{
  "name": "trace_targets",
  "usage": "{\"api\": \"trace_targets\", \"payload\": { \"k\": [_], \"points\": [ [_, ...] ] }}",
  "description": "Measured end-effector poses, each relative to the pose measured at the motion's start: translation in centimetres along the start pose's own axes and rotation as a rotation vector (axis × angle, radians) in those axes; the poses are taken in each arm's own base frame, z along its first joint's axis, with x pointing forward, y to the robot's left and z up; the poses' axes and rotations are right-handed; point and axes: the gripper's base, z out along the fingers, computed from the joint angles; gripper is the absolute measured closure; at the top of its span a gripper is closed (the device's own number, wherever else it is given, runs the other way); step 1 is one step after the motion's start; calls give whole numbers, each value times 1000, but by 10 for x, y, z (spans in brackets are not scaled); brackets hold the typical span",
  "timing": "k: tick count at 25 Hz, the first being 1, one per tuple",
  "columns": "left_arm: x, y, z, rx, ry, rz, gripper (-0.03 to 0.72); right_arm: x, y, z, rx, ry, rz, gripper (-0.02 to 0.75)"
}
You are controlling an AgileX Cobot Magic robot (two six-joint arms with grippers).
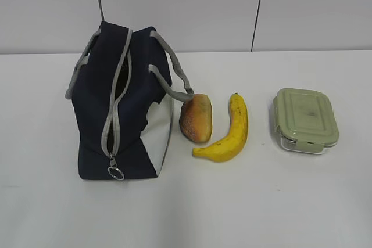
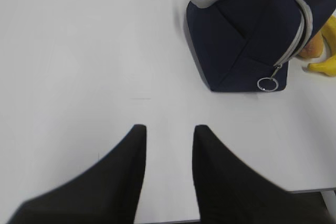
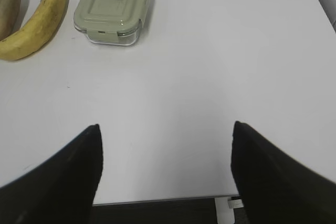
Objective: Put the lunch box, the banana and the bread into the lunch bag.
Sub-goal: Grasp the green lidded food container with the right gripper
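Observation:
The navy lunch bag (image 1: 122,103) stands at the left of the white table, its grey zipper open with the ring pull (image 1: 115,173) at the front. The bread (image 1: 196,118) lies just right of it, then the banana (image 1: 228,130), then the lunch box (image 1: 306,119) with its green lid on. Neither gripper shows in the exterior view. My left gripper (image 2: 169,129) is open and empty above bare table, near the front edge, with the bag (image 2: 247,30) ahead to its right. My right gripper (image 3: 166,128) is wide open and empty, the lunch box (image 3: 113,6) and banana (image 3: 34,22) ahead to its left.
The table's front edge (image 3: 157,199) lies just beneath both grippers. A light wall (image 1: 186,4) backs the table. The bag's grey strap handles (image 1: 168,71) hang over its sides, one reaching toward the bread.

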Motion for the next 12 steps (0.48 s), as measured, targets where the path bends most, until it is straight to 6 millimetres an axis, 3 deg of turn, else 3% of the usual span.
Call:
{"api": "trace_targets", "payload": {
  "k": [12],
  "points": [
    [0, 0, 0, 0, 0, 0, 449, 0, 0, 0, 0, 0, 0, 156]
  ]
}}
